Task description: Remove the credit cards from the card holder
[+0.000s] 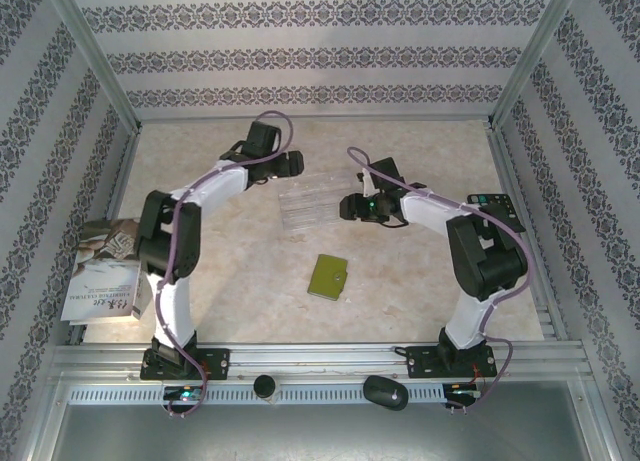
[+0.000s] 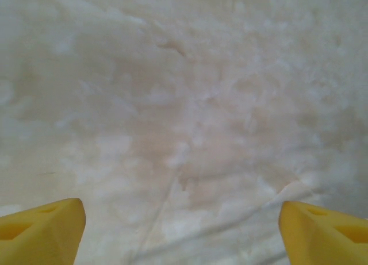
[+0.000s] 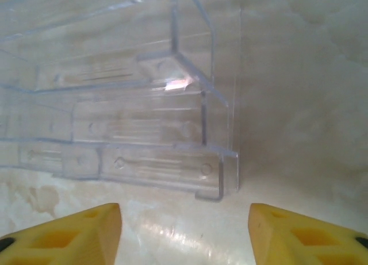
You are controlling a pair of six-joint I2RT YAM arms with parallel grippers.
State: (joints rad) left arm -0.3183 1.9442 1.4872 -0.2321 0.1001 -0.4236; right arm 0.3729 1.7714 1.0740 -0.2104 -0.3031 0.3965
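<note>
both pincers open, card holder lying free

left gripper (image 2: 181, 233): jaws spread wide above the bare marbled table (image 2: 172, 104), nothing between them; right gripper (image 3: 184, 236): jaws likewise apart and empty, facing the near corner of a clear tiered plastic stand (image 3: 144, 133), not touching it; card holder (image 1: 327, 277) lies flat on the table between the two arms, nearer their bases than either gripper, apart from the stand; booklet (image 1: 100, 276) at the left edge; calculator (image 1: 497, 203) at the right.
</note>
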